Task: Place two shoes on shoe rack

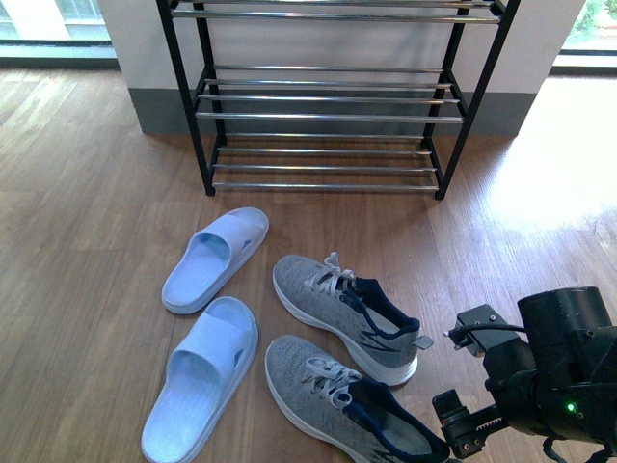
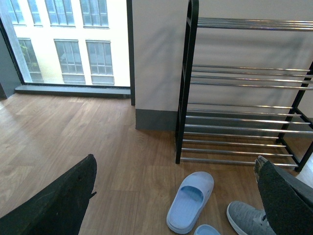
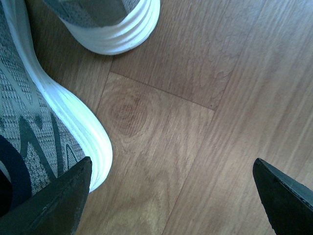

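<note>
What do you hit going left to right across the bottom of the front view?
Nearer pale blue slipper → nearer grey sneaker → right arm.

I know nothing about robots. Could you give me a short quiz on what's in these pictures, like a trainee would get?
1. True or false: a shoe already sits on a visible tier of the shoe rack.
2. How many pale blue slippers lie on the floor? A one, B two, C three.
3. Which footwear lies nearest the right gripper?
Key: 1 false; 2 B; 3 a grey sneaker.
</note>
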You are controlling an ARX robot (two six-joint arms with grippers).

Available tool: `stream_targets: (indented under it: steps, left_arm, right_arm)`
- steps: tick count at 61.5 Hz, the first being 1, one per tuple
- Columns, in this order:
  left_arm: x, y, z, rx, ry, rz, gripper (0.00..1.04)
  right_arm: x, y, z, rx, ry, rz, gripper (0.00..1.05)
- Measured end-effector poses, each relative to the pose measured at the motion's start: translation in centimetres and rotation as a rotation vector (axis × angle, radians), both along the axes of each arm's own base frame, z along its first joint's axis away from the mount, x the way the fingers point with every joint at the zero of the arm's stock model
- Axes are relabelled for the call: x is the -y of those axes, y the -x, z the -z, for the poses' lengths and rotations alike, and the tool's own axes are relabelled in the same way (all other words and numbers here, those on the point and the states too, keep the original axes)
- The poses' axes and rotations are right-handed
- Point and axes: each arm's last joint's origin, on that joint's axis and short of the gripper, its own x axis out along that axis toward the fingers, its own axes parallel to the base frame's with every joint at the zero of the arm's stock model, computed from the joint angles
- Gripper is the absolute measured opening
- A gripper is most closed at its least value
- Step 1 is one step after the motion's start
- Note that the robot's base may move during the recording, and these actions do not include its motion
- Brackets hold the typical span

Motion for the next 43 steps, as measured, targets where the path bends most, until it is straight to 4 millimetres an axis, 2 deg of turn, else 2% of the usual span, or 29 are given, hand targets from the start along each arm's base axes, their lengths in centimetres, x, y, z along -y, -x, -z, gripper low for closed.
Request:
stream_targets:
  steps: [29,36,43]
  left_arm:
    - [0.0,0.0,0.0,0.000,0.000,0.000,0.95]
    - [0.0,0.0,0.0,0.000,0.000,0.000,0.95]
    - [0.0,0.0,0.0,0.000,0.000,0.000,0.95]
  right_arm:
    - [-0.6,-0.7,1.4,-0.032,-0.031,-0.073,0.95]
    - [-0.3,-0.9,0.5,-0.018,-0.061,-0.074,0.95]
    - [-0.1,-1.6,-1.2,0.004,-0.107,-0.079,0.95]
